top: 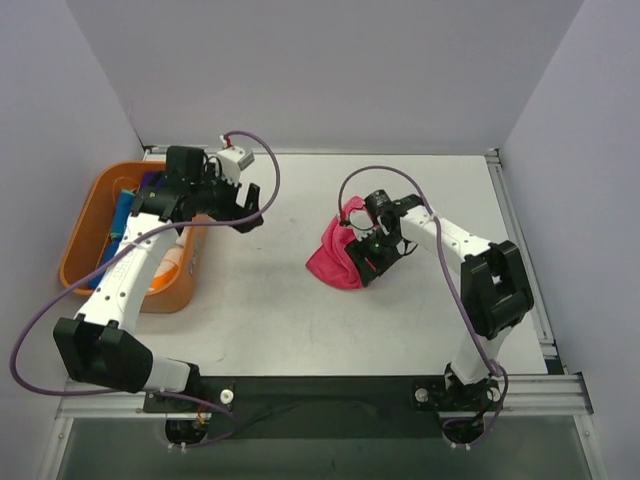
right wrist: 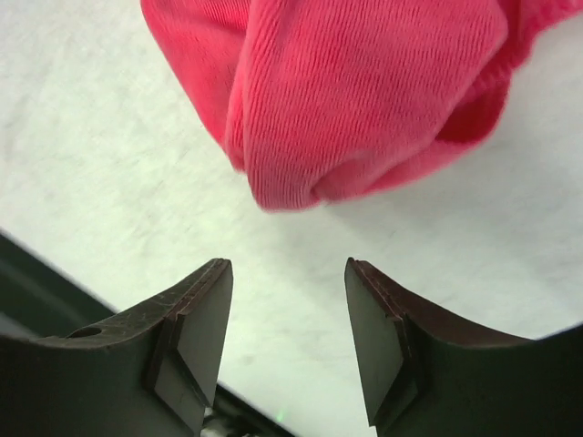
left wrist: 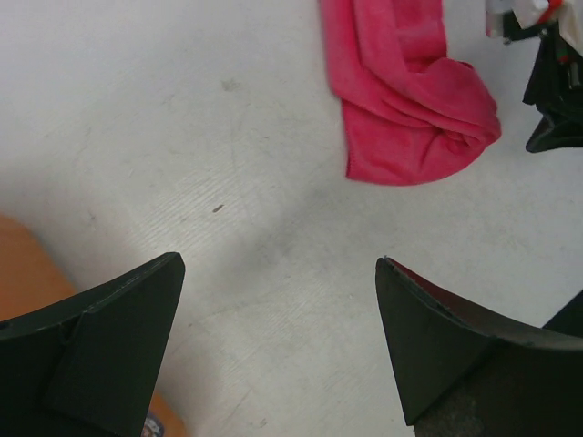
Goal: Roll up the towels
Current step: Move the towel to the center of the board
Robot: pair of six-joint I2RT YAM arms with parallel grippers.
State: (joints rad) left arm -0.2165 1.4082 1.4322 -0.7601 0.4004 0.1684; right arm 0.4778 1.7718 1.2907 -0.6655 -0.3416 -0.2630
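Observation:
A hot pink towel [top: 338, 262] lies crumpled in a loose heap on the white table, right of the middle. My right gripper [top: 372, 266] hangs just to its right, open, with nothing between the fingers. In the right wrist view the towel [right wrist: 364, 91] sits just beyond the open gripper [right wrist: 287, 264], apart from the fingertips. My left gripper [top: 254, 207] hovers open wide over bare table between the basket and the towel. In its wrist view the left gripper [left wrist: 278, 259] is empty, and the pink towel [left wrist: 401, 109] lies further off at the upper right.
An orange plastic basket [top: 82, 245] stands at the left edge, partly under my left arm, with a blue towel [top: 120, 222] and a dark purple one [top: 150, 180] showing inside. Grey walls close off the back and both sides.

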